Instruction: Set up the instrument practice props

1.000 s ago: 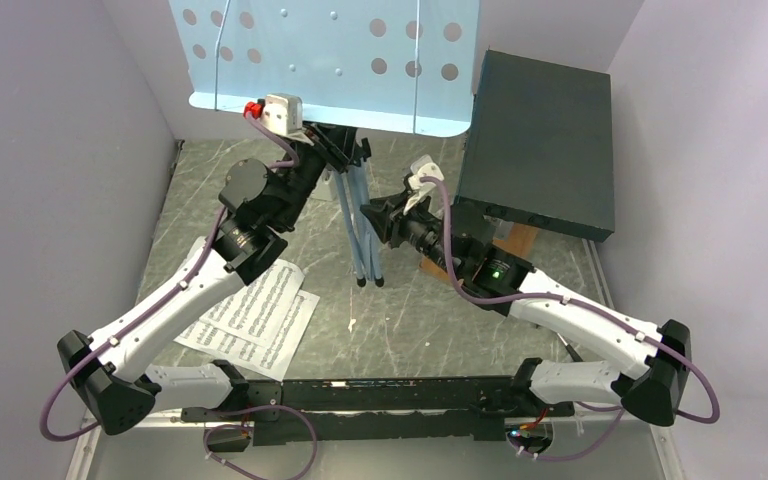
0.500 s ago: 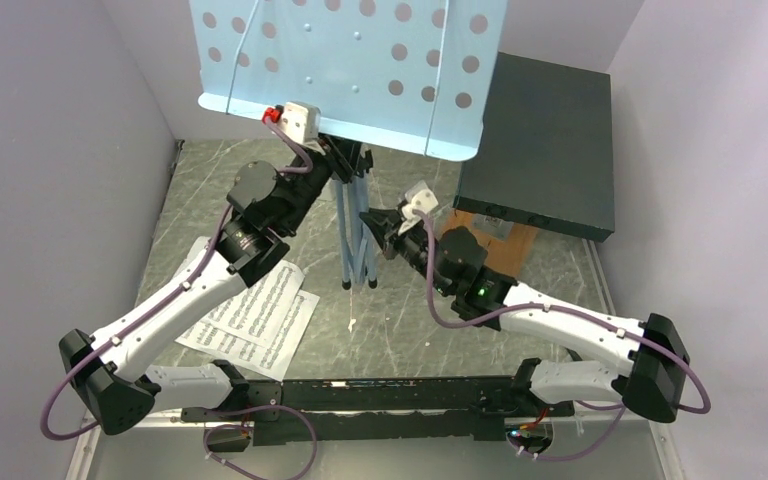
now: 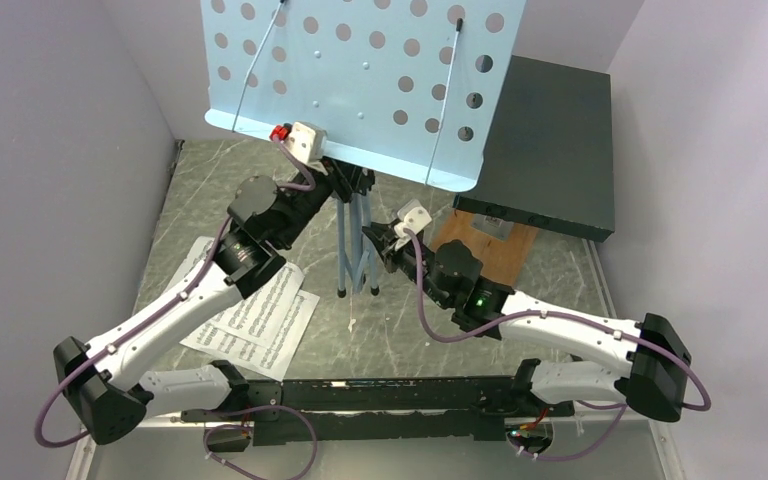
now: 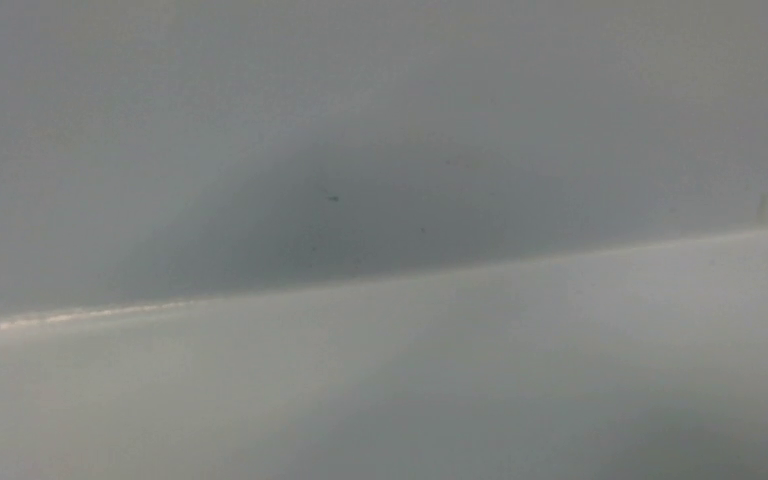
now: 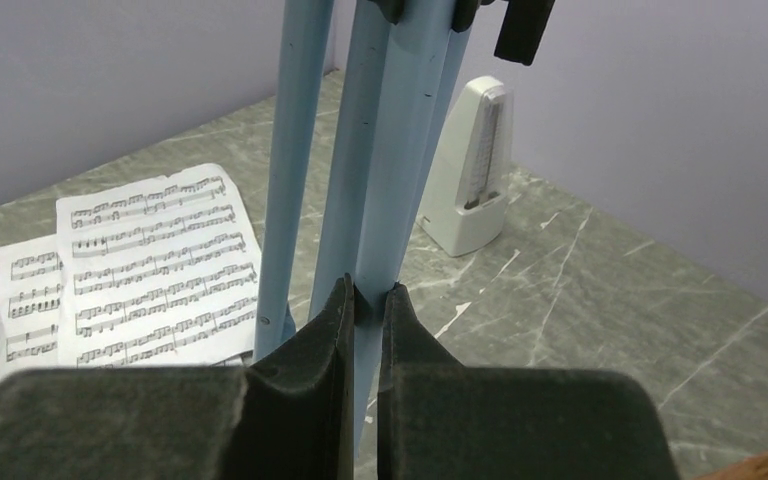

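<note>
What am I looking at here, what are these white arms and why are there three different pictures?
Two robot arms are bolted to a table, each ending in a two-finger pincer. One picture looks down from above; the other two come from cameras on the wrists. The left pincer holds a blue music stand just under its tray; its camera shows only a grey blur. The right pincer is pinched on one folded leg. Sheet music and a metronome sit on the table.
</note>
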`<state>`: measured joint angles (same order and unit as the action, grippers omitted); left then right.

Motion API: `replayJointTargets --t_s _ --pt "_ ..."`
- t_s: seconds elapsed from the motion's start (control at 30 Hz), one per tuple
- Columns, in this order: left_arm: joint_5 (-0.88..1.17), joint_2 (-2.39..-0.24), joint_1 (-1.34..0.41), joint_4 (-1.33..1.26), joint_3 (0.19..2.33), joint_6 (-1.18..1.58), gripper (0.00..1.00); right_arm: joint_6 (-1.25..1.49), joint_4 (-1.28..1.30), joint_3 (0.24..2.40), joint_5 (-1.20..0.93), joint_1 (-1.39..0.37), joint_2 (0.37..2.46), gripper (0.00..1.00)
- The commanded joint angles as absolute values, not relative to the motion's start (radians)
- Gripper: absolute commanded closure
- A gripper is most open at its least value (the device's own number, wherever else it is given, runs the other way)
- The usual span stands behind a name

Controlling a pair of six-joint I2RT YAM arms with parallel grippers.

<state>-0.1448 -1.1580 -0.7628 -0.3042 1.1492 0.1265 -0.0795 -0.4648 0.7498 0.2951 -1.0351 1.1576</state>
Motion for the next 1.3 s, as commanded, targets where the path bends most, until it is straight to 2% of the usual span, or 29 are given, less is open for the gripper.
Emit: replayJointTargets --t_s 0.0,0.13,0.3,0.4,0.5,0.6,0.93,1.1,1.27 --pt "-0.083 -0.951 -0.753 -0.747 1.279 0.049 1.0 -0.249 -0.111 0.745 0.465 -1.03 1.138 1.0" --pt "-0.047 -0.918 -0.755 -0.727 1.259 0.024 1.0 -0.258 0.024 0.797 0.478 -1.044 1.126 1.0" --pt "-0.018 -0.928 -0.754 -0.7 1.244 0.013 1.0 -0.16 0.213 0.944 0.419 -1.058 1.23 1.0" --pt "0.003 -0.921 -0.754 -0.669 1.235 -0.03 1.0 -0.124 0.386 1.066 0.626 -1.083 1.321 1.0" --pt "0.002 -0.907 -0.753 -0.653 1.221 -0.052 1.0 -0.116 0.525 1.115 0.739 -1.085 1.351 1.0" --pt "-0.059 -0.891 -0.754 -0.69 1.191 -0.079 1.0 -0.127 0.508 1.09 0.763 -1.09 1.294 1.0" --pt "-0.134 -0.851 -0.754 -0.781 1.119 -0.137 1.0 -0.011 0.473 1.043 1.065 -1.092 1.26 1.0" --pt "-0.147 -0.838 -0.755 -0.773 1.128 -0.163 1.0 -0.089 0.382 0.988 1.027 -1.092 1.226 1.0" --pt "-0.139 -0.843 -0.754 -0.75 1.17 -0.185 1.0 -0.097 0.404 0.923 1.089 -1.092 1.242 1.0"
